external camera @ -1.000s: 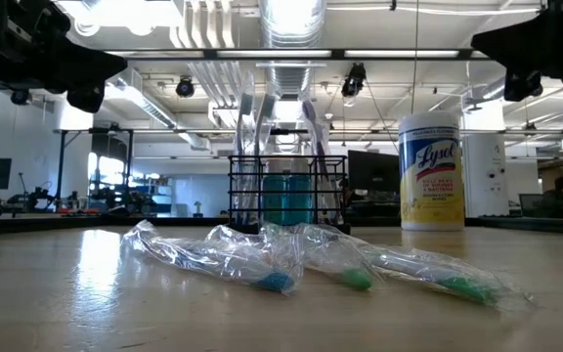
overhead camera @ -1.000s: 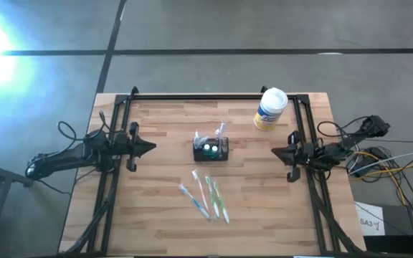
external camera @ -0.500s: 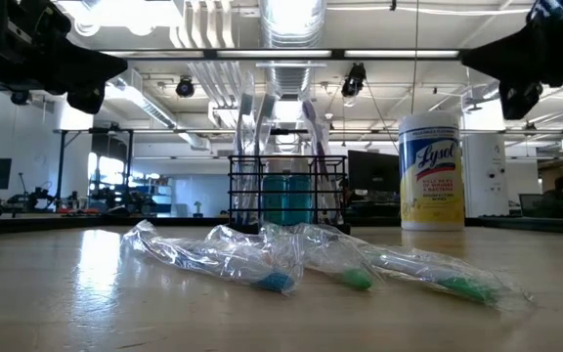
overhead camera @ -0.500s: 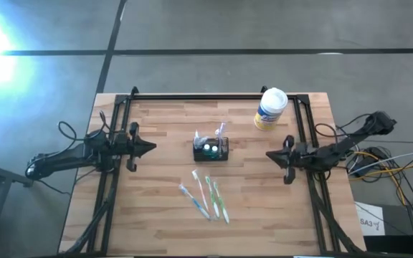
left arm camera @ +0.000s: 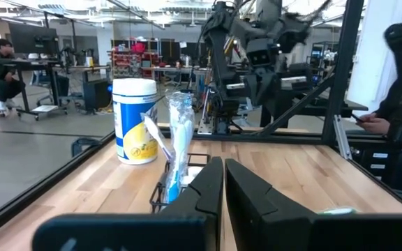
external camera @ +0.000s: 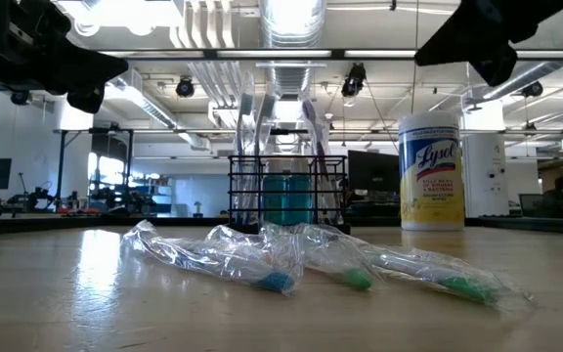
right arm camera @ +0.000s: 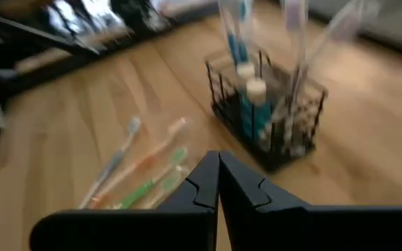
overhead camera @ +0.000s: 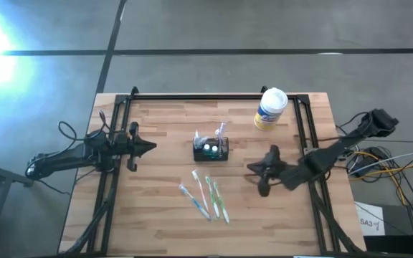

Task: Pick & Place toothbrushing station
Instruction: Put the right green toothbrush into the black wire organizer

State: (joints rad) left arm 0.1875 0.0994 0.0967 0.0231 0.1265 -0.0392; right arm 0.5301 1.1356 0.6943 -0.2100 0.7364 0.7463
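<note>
Standing upright mid-bench: toothbrushing station [overhead camera: 211,149], black wire-mesh caddy, already holding wrapped brushes and blue tubes with white caps, so open top facing up for easy drop-in. Lying flat on bench [overhead camera: 156,222] just in front of caddy: loose toothbrushes [overhead camera: 205,197] in clear wrappers, fanned side by side, apparently waiting to be picked and placed. Sitting well apart at far right corner: white-and-yellow wipes tub [overhead camera: 269,109], out of the working lane, likely not part of the job.

Hanging over bench to the right of caddy and brushes, angled toward them: right pincer [overhead camera: 259,169], fingers pressed together, gripping nothing; wrist view looking down on caddy [right arm camera: 267,115] and brushes [right arm camera: 135,171] past closed tips. Probably lining up for an approach, needing to spread before any grab.

Parking at left edge of bench, pointing inward: left pincer [overhead camera: 148,147], jaws nearly closed, empty, seemingly idling clear of the right arm's path.

Sitting beyond bench in left wrist view: people at desks.
</note>
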